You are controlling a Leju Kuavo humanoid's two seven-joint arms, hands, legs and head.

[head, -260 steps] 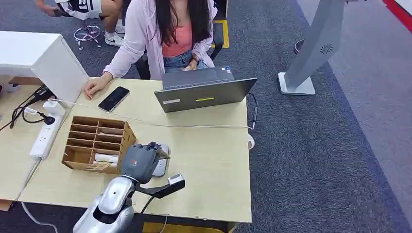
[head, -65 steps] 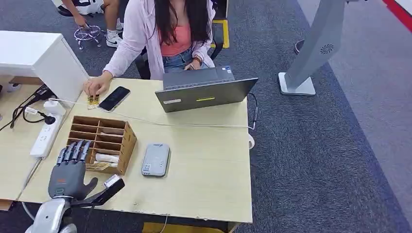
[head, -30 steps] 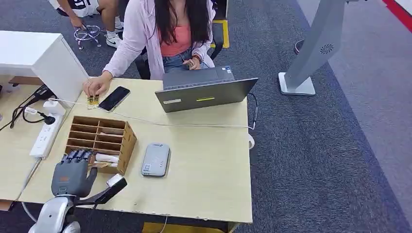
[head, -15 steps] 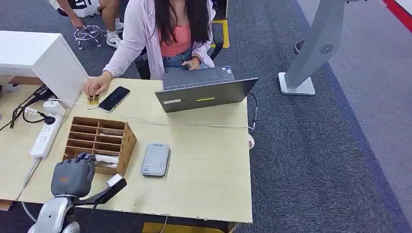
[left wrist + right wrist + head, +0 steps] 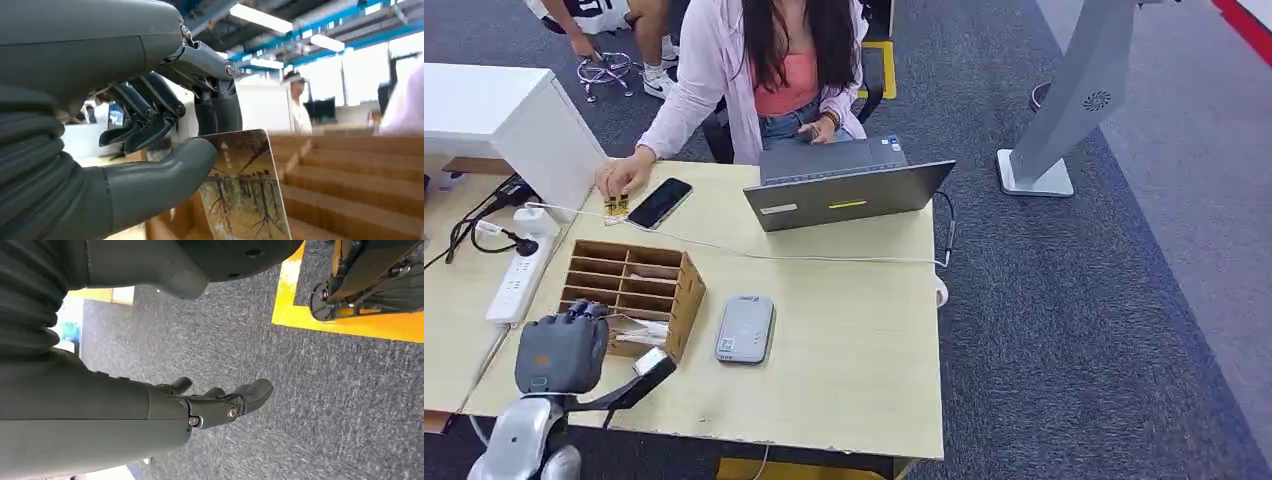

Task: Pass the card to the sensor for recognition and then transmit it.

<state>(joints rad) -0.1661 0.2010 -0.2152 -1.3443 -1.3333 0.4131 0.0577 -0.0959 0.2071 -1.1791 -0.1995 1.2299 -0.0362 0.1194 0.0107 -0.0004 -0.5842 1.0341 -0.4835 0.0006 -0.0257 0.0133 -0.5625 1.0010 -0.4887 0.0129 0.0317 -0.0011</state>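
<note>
Brown cardboard marks the landmark in the head view: the pigeonhole rack (image 5: 629,295) on the pale desk (image 5: 854,340). The left hand (image 5: 559,350) sits at the rack's near front corner, its fingers bent toward the lowest slots. From this view the card itself cannot be made out at the fingers. The grey sensor (image 5: 745,328) lies flat on the desk just beside the rack, on the side away from the hand, so the rack's corner stands between hand and sensor. A person (image 5: 754,70) sits at the far edge of the desk behind a laptop (image 5: 844,195), well apart from the rack.

Left wrist view: the thumb (image 5: 165,175) presses a card (image 5: 245,190) printed with bare trees against the dark fingers (image 5: 150,112); the hand is closed on the card in a pinch. The card stands at the front of the rack's slots, its long axis hanging down from the grip and away from the palm. Whether its far end is fully out of the slot cannot be told.

Right wrist view: the right hand (image 5: 210,405) hangs over grey carpet with fingers loosely apart, holding nothing.

Judgement: the left hand is plainly the nearer to the sensor. The coming move likely turns on drawing the card back from the rack, then carrying it sideways past the rack's corner to the sensor.
</note>
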